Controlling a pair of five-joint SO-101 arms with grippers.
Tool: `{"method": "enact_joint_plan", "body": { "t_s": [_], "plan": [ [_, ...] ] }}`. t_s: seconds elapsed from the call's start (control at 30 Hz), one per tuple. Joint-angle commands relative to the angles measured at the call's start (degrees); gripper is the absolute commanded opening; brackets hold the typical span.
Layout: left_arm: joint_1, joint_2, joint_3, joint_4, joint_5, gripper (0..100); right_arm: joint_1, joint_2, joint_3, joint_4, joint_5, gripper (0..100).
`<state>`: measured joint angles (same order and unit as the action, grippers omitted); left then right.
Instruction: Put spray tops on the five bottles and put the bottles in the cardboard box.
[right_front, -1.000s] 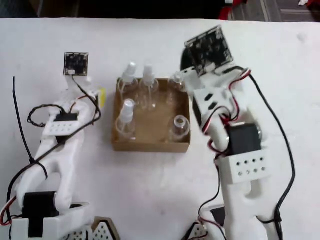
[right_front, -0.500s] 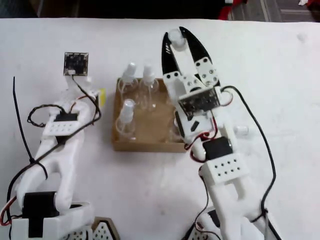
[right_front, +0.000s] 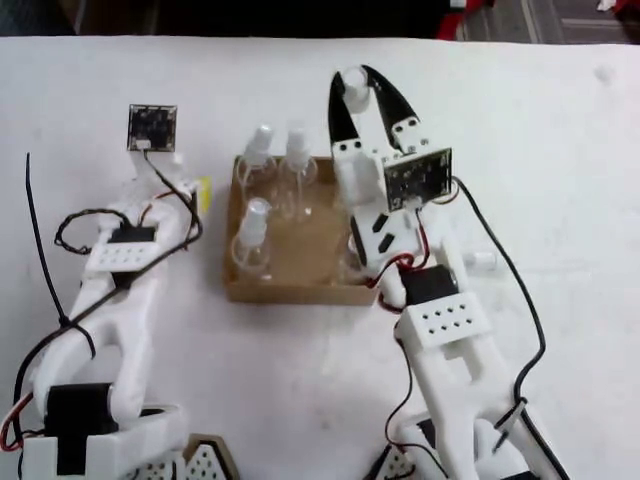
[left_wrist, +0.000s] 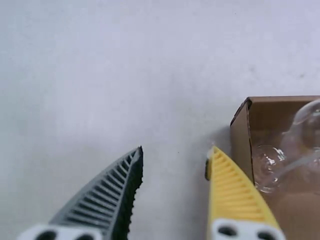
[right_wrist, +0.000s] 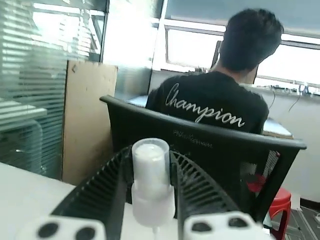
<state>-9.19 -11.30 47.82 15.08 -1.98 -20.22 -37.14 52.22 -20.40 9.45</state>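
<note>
Over table (right_front: 560, 150), fingers (right_wrist: 197, 192) pinch spray top (right_wrist: 151, 180).

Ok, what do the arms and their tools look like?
The left arm and right arm are white plastic with black motors and red and black wires. The left tool has one grey and one yellow ribbed finger; the right tool has two black ribbed ones.

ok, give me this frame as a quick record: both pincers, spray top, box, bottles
right pincer: shut on spray top, raised beyond the box's far side
spray top: upright between the fingers
left pincer: open, low over the table beside the box's left wall
cardboard box: between the arms
capped bottles: three, in the box's left and middle part
another bottle: front right corner, mostly hidden by the right arm
</note>
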Motion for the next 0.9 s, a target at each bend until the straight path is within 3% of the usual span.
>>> {"method": "enact_joint_plan", "body": {
  "t_s": [0.0,0.67,0.87],
  "plan": [
    [0.57,-1.98,-0.18,-0.97,-0.62,20,0.92,-0.31,0.62,-0.84,-0.26,1.5],
    [0.57,-1.98,-0.18,-0.97,-0.62,20,0.92,-1.36,0.97,-1.19,-0.18,1.5],
    [0.57,-1.98,-0.18,-1.05,-0.62,20,1.27,-7.87,-0.7,4.79,-0.53,1.5]
  ]
}}
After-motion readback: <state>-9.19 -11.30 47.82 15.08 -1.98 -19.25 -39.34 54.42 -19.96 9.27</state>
